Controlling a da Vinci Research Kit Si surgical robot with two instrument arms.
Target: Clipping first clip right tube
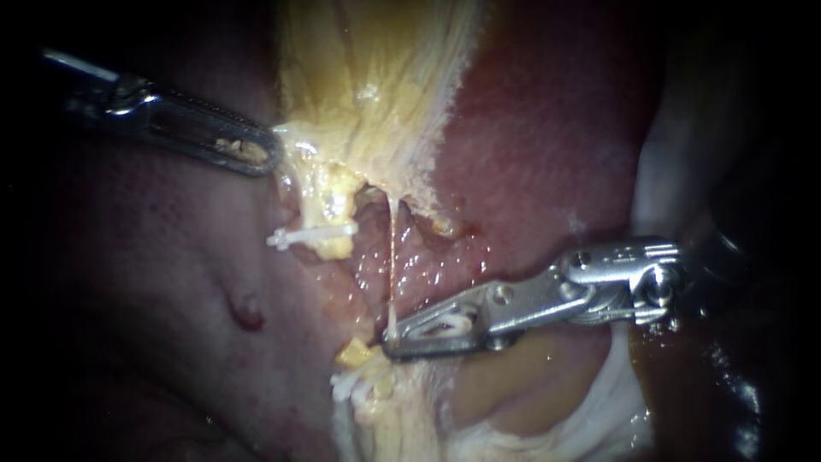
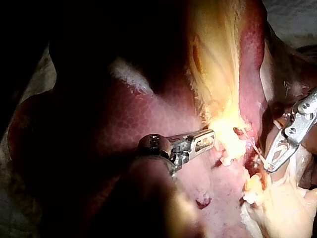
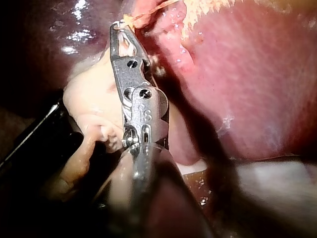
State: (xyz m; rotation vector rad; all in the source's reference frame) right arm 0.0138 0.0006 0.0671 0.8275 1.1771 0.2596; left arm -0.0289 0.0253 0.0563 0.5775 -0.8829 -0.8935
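In the endoscope view the left instrument point(image 1: 265, 158) has its jaws together on the edge of the yellow tissue point(image 1: 368, 94), holding it up and away, so the right tube point(image 1: 392, 257) stands as a thin taut strand over the liver point(image 1: 547, 128). The right instrument point(image 1: 395, 342) carries a loaded clip point(image 1: 449, 323) between its jaws, and only their very tips meet the tube's lower end. An earlier clip point(image 1: 310, 234) sits on the neighbouring stump, well apart. The left wrist view shows the same thing: the tube point(image 2: 255, 147) reaches just the point of the right instrument point(image 2: 271, 166). In the right wrist view the clip point(image 3: 128, 47) reaches almost to the tips. To clip well, I judge the tube should be seated deeper – fully across the clip – before closing, with the left traction held steady and no liver caught behind.
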